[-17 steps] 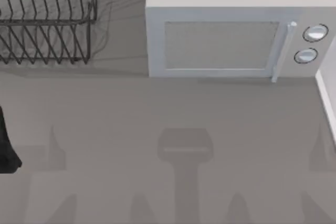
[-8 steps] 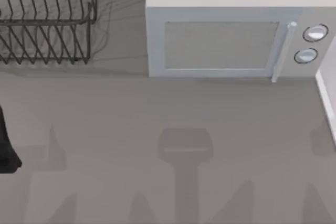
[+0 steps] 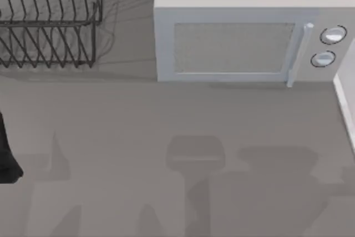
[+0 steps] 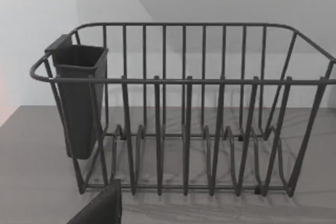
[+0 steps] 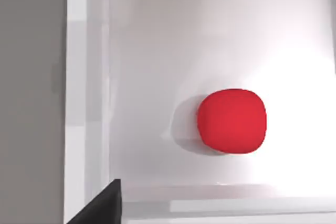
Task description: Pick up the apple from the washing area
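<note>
Gripper fingers are hard to read on either arm: the right wrist view catches a dark wedge (image 5: 100,205) at its edge, and the left wrist view a similar dark corner (image 4: 100,208), so I cannot tell whether either gripper is wide or narrow. At the top view's left edge a black piece of the left arm (image 3: 6,156) is cut off by the frame. The grey table (image 3: 138,115) carries broad arm shadows toward its right. A white microwave (image 3: 244,43) stands at the back, a dark wire dish rack (image 3: 50,23) at the back left. From the left wrist, the rack (image 4: 184,108) holds a dark cutlery cup (image 4: 79,100) on one end. Seen from the right wrist, the apple (image 5: 232,121) lies alone on the glossy white floor of a walled basin (image 5: 84,103).
</note>
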`<state>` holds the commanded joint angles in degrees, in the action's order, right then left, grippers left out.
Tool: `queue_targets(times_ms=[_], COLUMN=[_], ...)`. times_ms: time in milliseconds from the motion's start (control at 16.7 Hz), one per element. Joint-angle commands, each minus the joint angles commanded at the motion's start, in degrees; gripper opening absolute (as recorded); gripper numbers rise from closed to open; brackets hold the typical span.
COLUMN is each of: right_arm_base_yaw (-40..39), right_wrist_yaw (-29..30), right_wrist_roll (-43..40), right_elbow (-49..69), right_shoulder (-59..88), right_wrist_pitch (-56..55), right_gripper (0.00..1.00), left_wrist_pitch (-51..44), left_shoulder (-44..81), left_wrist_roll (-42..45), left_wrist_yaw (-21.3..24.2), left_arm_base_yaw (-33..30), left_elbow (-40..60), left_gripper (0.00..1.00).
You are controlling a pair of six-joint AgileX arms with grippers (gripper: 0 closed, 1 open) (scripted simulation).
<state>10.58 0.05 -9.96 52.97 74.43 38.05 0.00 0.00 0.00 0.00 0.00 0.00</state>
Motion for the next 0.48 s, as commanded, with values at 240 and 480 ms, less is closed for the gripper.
queue_targets(times_ms=[240, 480], right_arm_base_yaw=[2.74, 4.54], right_wrist_yaw=[0.01, 0.02], right_wrist_roll=[-2.58, -4.28], right_elbow=[13.73, 22.75], right_shoulder=[21.01, 34.15], right_wrist_pitch=[9.86, 16.34], right_gripper=[1.0, 1.0], left_wrist_pitch=[0.0, 0.0], left_shoulder=[0.0, 0.0], left_wrist_roll=[0.0, 0.0], left_wrist_yaw=[0.0, 0.0], left_arm_base_yaw=[0.0, 0.0], left_elbow=[0.0, 0.0], left_gripper=[1.0, 1.0])
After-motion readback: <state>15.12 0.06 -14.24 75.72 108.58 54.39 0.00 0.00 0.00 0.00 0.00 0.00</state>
